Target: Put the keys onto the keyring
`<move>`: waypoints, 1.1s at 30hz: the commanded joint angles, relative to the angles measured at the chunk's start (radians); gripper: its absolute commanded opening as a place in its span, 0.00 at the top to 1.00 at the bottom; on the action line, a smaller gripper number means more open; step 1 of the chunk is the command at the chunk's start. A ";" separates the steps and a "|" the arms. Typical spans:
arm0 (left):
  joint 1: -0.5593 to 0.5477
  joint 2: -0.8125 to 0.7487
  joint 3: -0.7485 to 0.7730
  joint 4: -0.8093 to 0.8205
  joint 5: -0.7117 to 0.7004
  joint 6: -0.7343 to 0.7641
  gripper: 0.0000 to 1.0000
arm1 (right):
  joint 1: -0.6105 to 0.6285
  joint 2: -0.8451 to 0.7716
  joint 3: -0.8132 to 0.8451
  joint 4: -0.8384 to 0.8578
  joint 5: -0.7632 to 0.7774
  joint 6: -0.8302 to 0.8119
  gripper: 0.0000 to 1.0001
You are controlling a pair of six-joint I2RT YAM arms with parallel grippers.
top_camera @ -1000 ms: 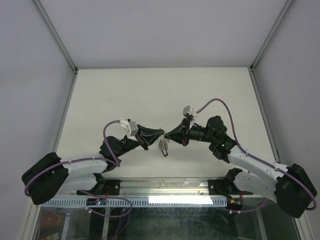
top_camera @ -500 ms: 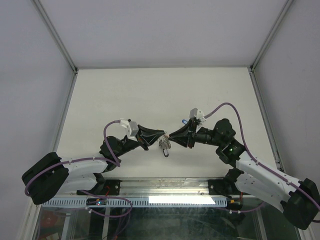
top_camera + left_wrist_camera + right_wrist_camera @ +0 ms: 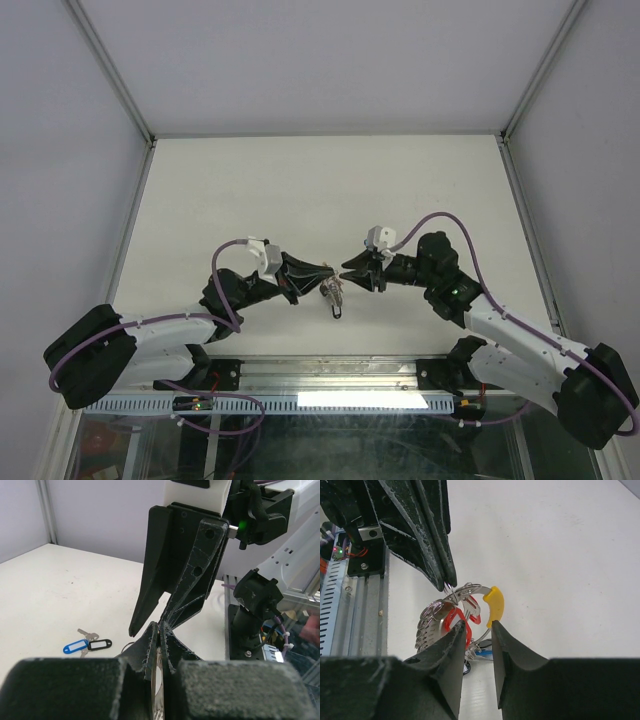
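right gripper (image 3: 479,625) has eased slightly open, empty; left gripper (image 3: 447,582) pinches keyring (image 3: 494,605), keys (image 3: 426,625) dangling beneath.

Top external: high above and behind keyring (image 3: 333,292), facing down, far off, whole table (image 3: 300,180) in view. Left wrist: close, just behind keyring, facing across it onto right fingers (image 3: 200,565). Right wrist: close, opposite side of keyring (image 3: 495,604), facing left fingers (image 3: 420,525). Shared everywhere: keyring spot, both finger pairs.

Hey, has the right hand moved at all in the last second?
Yes. The right hand has shifted slightly and eased its fingers open, staying right beside the left hand holding the keyring.
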 commanded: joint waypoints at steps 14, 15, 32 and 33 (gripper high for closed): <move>-0.007 0.026 0.077 0.023 0.088 0.000 1.00 | -0.002 -0.042 0.092 -0.031 -0.129 -0.117 0.75; -0.007 0.027 0.079 0.022 0.089 0.001 1.00 | -0.001 -0.042 0.094 -0.032 -0.133 -0.117 0.75; -0.007 0.043 0.095 0.014 0.092 0.006 1.00 | 0.005 -0.039 0.105 -0.078 -0.165 -0.129 0.77; -0.007 0.043 0.096 0.014 0.093 0.007 1.00 | 0.005 -0.033 0.105 -0.082 -0.164 -0.132 0.77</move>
